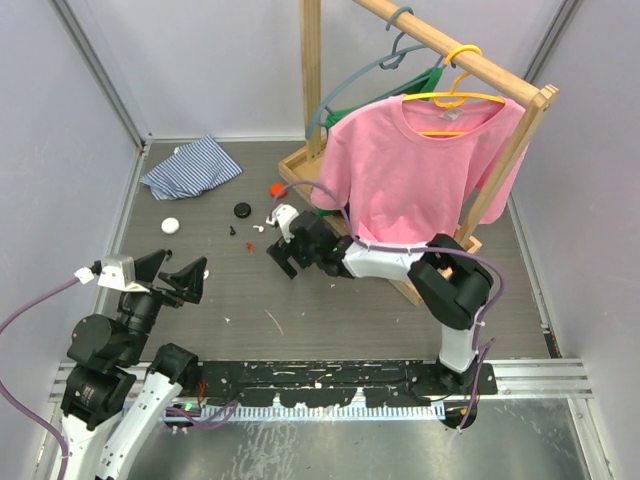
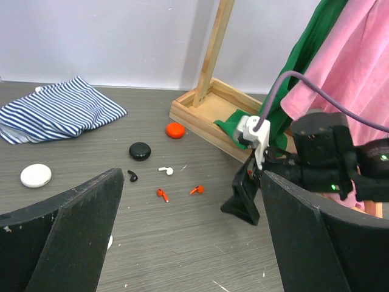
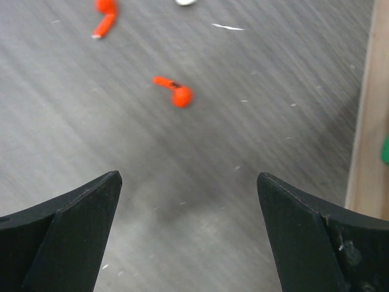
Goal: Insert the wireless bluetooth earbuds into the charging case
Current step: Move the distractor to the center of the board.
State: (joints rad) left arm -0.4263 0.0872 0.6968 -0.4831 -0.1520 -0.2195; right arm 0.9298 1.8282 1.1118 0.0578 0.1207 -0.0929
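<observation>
hovering right gripper (image 3: 188, 177) low, jaws wide, red-orange earbud (image 3: 174, 92) just ahead, likely lining up a pick; left gripper (image 1: 185, 272) wide too, empty, parked clear.

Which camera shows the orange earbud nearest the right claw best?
The right wrist view: the orange earbud lies big and close, stem visible. The left wrist view shows it small; the top view, hardly a speck.
</observation>
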